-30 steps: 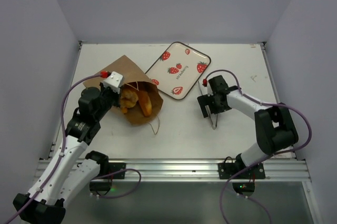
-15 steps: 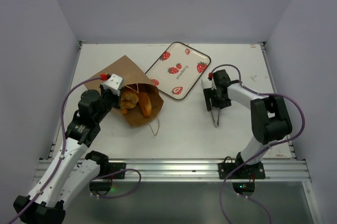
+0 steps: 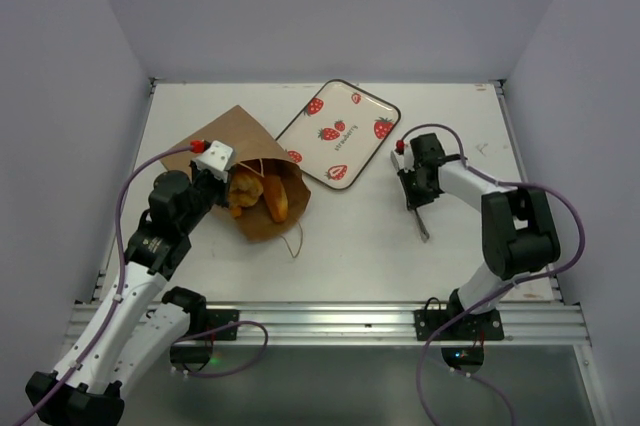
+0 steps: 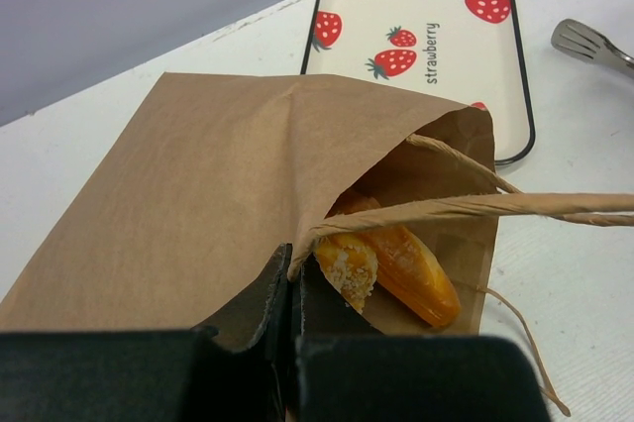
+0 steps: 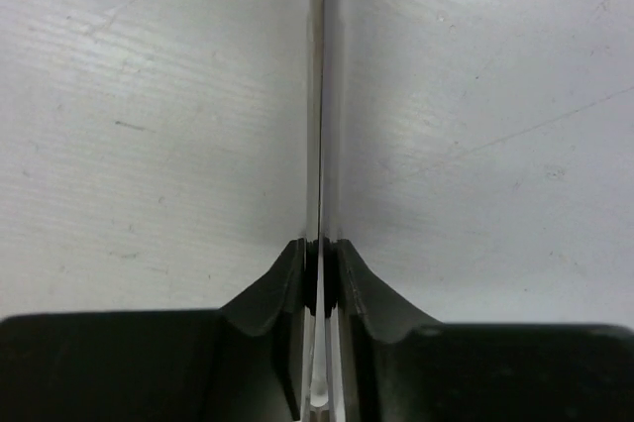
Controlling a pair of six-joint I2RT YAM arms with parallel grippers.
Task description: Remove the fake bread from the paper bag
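Where your left fingers (image 4: 258, 298) meet: they are clenched on the upper lip of the paper bag (image 4: 198, 174), with the brown paper pinched between them at the mouth.
Bag mouth: that pinch holds it up, so your left wrist view looks straight into the opening. One cord handle (image 4: 495, 206) stretches across it toward the right of that view.
Fake bread (image 4: 396, 268): it is inside the bag, just behind the pinched lip. You can see two glossy orange-golden pieces side by side, one with a pale crumbly end and one smooth and oval. From above, more golden pieces show in the same opening.
Bag body: it lies on the left half of the white surface (image 3: 350, 246), closed end toward the far left and mouth toward the near right.
Right fingers (image 5: 277, 288): they are closing on the metal tongs (image 5: 319, 95), whose two blades are pressed flat together between them.
Tongs: they run straight out from your fingers, low over the bare surface. From above, the free end points toward the far edge. You cannot tell whether that end touches the surface.
Strawberry-print tray (image 4: 475, 75): it sits on the surface farther back, between the bag and your right arm. Its near corner is just beside the bag's mouth.
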